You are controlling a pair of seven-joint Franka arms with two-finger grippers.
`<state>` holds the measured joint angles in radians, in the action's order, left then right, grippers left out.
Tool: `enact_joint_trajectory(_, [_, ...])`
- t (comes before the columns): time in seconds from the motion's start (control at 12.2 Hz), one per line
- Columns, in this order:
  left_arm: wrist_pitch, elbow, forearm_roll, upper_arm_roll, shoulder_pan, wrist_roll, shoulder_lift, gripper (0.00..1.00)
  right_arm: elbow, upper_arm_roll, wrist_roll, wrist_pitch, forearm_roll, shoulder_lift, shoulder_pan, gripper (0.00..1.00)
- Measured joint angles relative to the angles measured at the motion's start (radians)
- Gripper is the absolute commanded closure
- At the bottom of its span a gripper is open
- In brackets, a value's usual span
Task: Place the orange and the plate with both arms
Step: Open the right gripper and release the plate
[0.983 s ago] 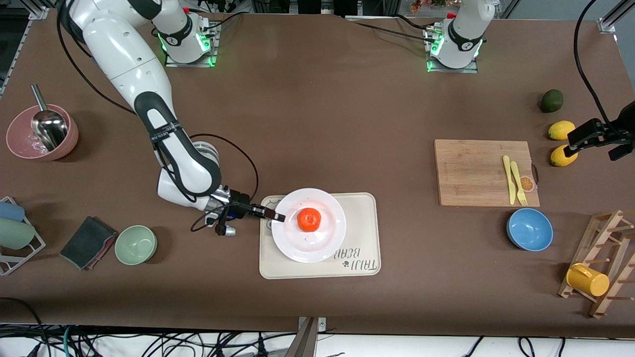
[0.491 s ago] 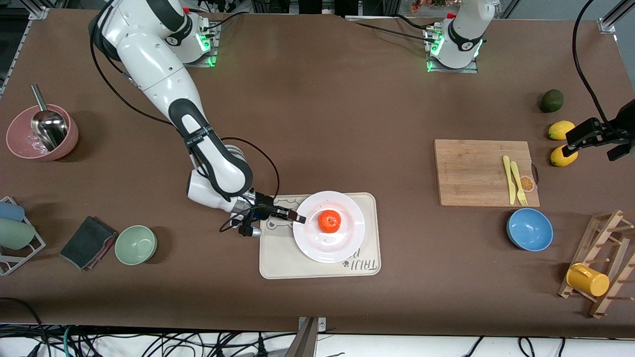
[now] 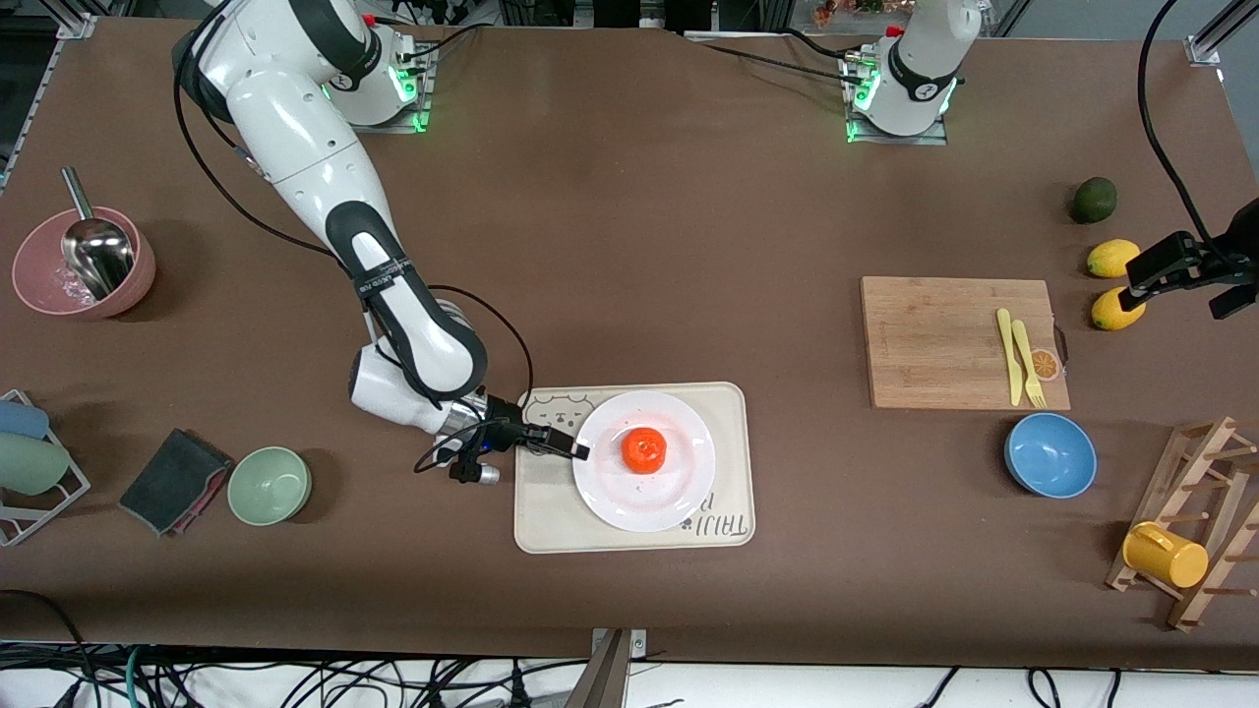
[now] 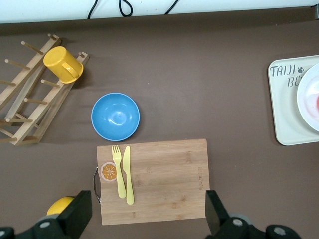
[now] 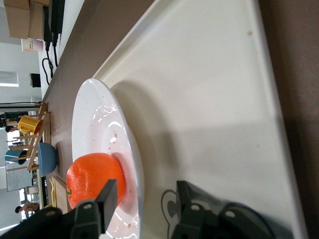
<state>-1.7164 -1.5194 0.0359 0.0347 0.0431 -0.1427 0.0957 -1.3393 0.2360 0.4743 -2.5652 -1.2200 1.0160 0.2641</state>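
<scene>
The orange (image 3: 643, 449) sits in the middle of the white plate (image 3: 679, 492), which rests on the cream bear-print tray (image 3: 551, 521). My right gripper (image 3: 578, 452) is low at the plate's rim on the side toward the right arm's end. The right wrist view shows the gripper (image 5: 146, 190) open, its fingers apart on either side of the plate (image 5: 99, 124) rim without pinching it, and the orange (image 5: 92, 179) just past one finger. My left gripper (image 3: 1195, 280) waits open over the lemons, with nothing between its fingers (image 4: 75, 214).
A wooden cutting board (image 3: 944, 339) with a yellow knife and fork, a blue bowl (image 3: 1049, 454), two lemons (image 3: 1111, 258) and an avocado (image 3: 1093, 200) lie toward the left arm's end. A green bowl (image 3: 269, 485), dark cloth (image 3: 175, 480) and pink bowl (image 3: 84, 264) lie toward the right arm's end.
The right gripper carried the plate with the orange over the tray toward the left arm's end and lowered it onto the tray, then opened its jaws off the rim. The left arm has not moved.
</scene>
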Motion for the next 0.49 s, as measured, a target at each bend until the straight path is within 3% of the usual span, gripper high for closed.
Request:
enact_joint_trajectory(0.25, [0.000, 0.001, 0.000, 0.000, 0.000, 0.000, 0.000, 0.00, 0.002, -0.012, -0.002, 0.038, 0.067, -0.049, -0.002, 0.00])
enact_joint_trajectory(0.49, [0.000, 0.001, 0.000, 0.000, 0.000, 0.000, 0.000, 0.00, -0.071, -0.075, -0.009, 0.170, 0.208, -0.173, -0.022, 0.00])
